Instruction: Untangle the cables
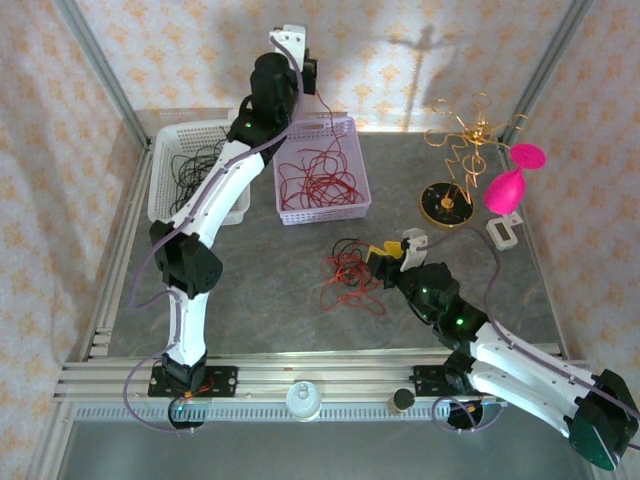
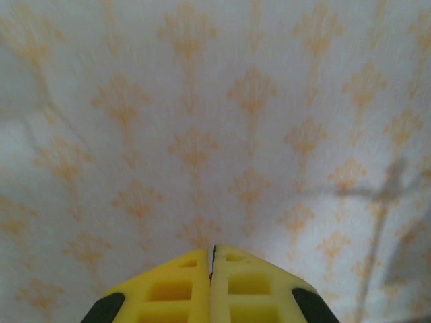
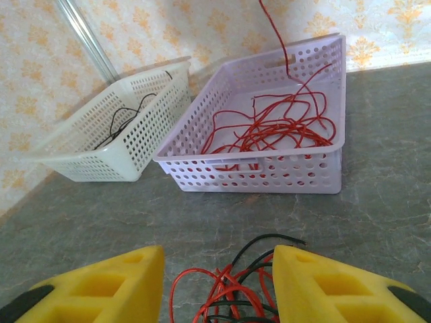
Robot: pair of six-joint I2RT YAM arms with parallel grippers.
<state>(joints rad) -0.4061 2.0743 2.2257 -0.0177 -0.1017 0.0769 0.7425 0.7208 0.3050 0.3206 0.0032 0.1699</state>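
Note:
A tangle of red and black cables point(image 1: 350, 275) lies on the grey table in front of the baskets. My right gripper point(image 1: 375, 252) is held well above the table at the tangle's right edge. In the right wrist view that gripper point(image 3: 217, 259) is open, with the tangle point(image 3: 242, 296) on the table between its yellow fingers. More red cables point(image 3: 269, 131) lie in the lilac basket point(image 1: 322, 212), and black ones point(image 1: 195, 165) in the white basket point(image 1: 160, 175). My left gripper point(image 1: 312, 80) is raised high above the lilac basket. It point(image 2: 213, 250) is shut, and one red strand point(image 3: 273, 30) hangs from it into that basket.
A gold wire ornament point(image 1: 465, 140) on a round base point(image 1: 445, 205) stands at the back right, beside a pink balloon-like thing point(image 1: 505, 190) and a small white block point(image 1: 502, 232). A white knob point(image 1: 304, 398) and a black cap point(image 1: 402, 399) sit on the front rail.

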